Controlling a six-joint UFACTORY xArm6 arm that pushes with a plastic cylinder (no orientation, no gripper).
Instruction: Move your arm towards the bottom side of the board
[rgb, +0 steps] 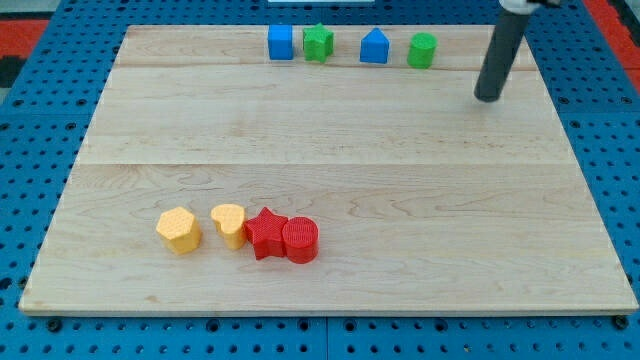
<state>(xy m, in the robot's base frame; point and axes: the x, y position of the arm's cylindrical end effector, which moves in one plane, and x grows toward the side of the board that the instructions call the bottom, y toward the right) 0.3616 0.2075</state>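
Observation:
My tip (488, 97) is at the end of the dark rod near the view's top right of the wooden board (330, 130). It stands right of and a little below the green cylinder (422, 50), apart from it. Along the top edge sit a blue cube (281, 42), a green star (318, 43), a blue house-shaped block (374, 47) and the green cylinder. Near the view's bottom left lie a yellow hexagon (179, 230), a yellow heart-like block (229, 224), a red star (266, 233) and a red cylinder (300, 240), the last three touching in a row.
The board lies on a blue pegboard table (30, 150). A red surface (620, 20) shows at the view's top right corner.

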